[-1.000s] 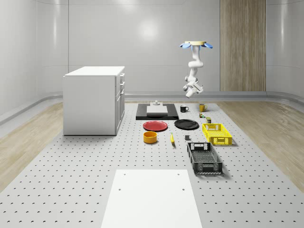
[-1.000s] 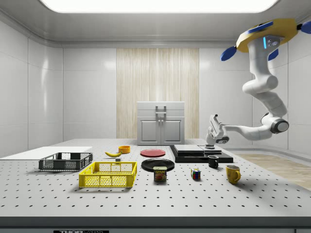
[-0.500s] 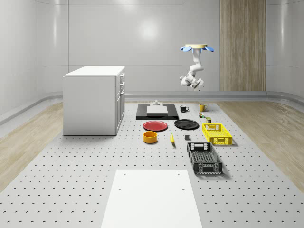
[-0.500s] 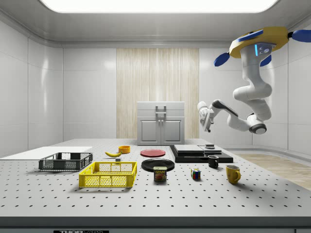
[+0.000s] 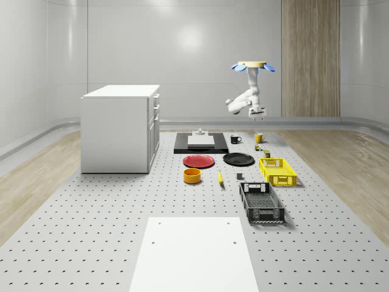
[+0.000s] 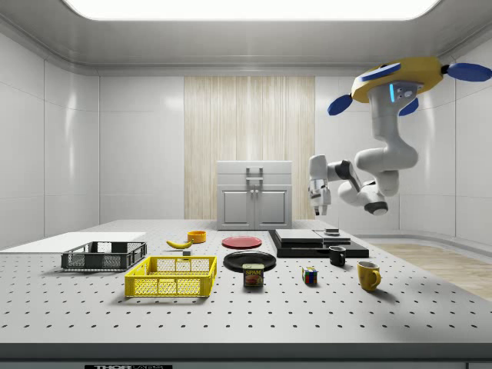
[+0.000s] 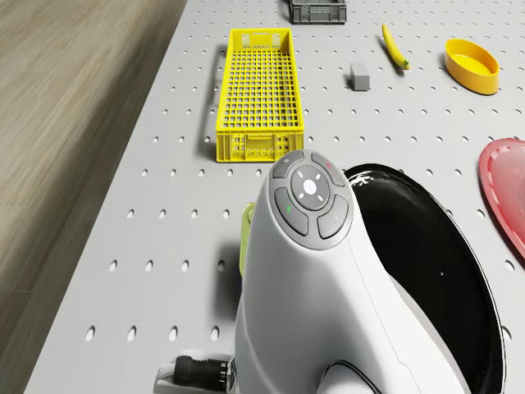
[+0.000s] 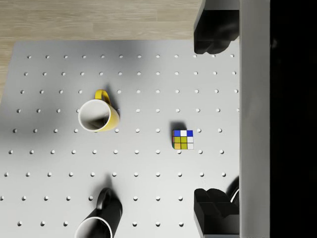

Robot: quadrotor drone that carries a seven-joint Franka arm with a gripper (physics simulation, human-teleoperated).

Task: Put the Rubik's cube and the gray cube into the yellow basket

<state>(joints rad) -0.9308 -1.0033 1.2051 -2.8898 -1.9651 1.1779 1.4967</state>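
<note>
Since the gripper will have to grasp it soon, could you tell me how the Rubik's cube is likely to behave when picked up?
The Rubik's cube looks rigid and flat-sided, so it should sit squarely between the fingers and probably won't roll. It is smaller than the yellow mug beside it, so likely light. Its glossy-looking faces might slip under a loose grip.

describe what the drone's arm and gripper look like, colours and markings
The arm is glossy white with rounded segments and dark grey joint caps. It hangs from a yellow disc-shaped drone body with blue rotors and a small lit cyan strip. In the drone view, one arm link carries a round grey button pad with red and green marks. The gripper is white, with black fingers.
</note>
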